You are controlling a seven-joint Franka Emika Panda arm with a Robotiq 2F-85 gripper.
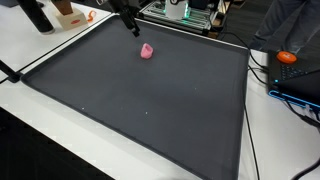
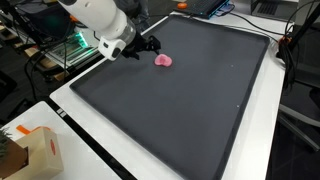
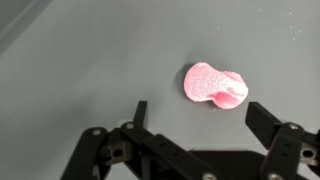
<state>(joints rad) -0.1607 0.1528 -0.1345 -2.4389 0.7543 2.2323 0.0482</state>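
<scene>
While the black two-finger gripper (image 3: 196, 112) hangs wide open w/ nothing held, the small pink lumpy soft piece (image 3: 213, 85) lies off ctr on the dark grey mat (image 3: 60, 90); likely best: centre jaws over it, drop straight.

The arm (image 2: 98, 14) was that chunky glossy white with fat rounded shells and a white wrist block with a dark round port on it, while the gripper (image 3: 197, 110) was all matte black, two slim fingers (image 3: 262, 118) on linked bars with round pivot pins, pretty skeletal looking.
</scene>
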